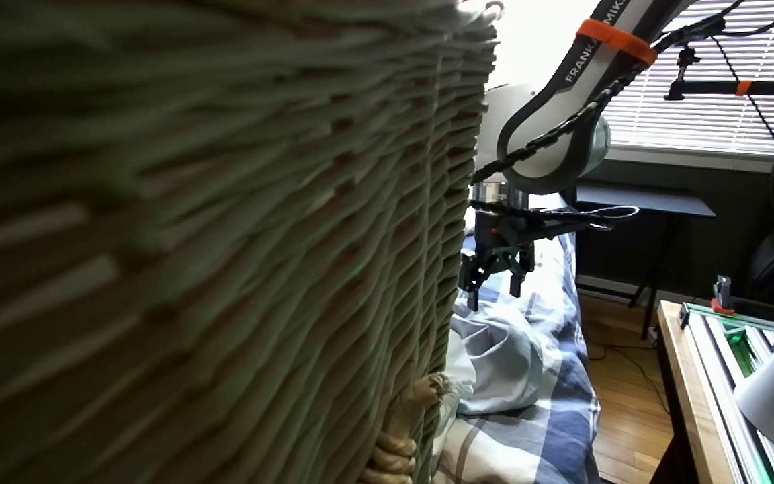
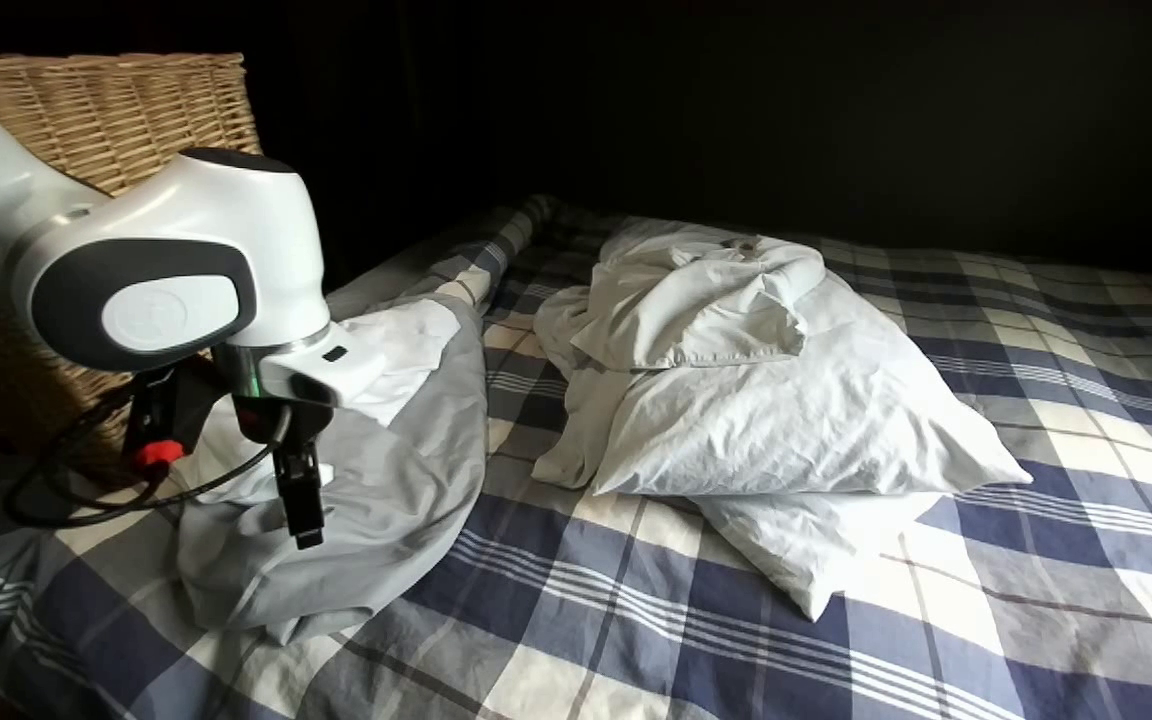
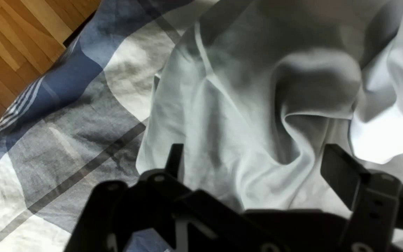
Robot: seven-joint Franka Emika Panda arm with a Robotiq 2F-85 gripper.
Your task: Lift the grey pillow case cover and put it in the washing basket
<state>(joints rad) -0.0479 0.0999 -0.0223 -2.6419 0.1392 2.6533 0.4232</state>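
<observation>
A: Plaid bedding (image 2: 556,640). Where's your grey pillowcase (image 2: 391,520)?
B: Crumpled on it, below your gripper (image 3: 253,161), jaws parted. Wicker basket (image 2: 151,115) behind your arm (image 2: 221,215) in an exterior view.
A: Lettering (image 1: 580,64)?
B: "FRANK…MIKA", cut by an orange band (image 1: 617,42).

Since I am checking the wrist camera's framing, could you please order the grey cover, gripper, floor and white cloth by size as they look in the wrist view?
1. Grey cover
2. Gripper, its size boosted by nearness
3. Floor and white cloth: too alike to rank
</observation>
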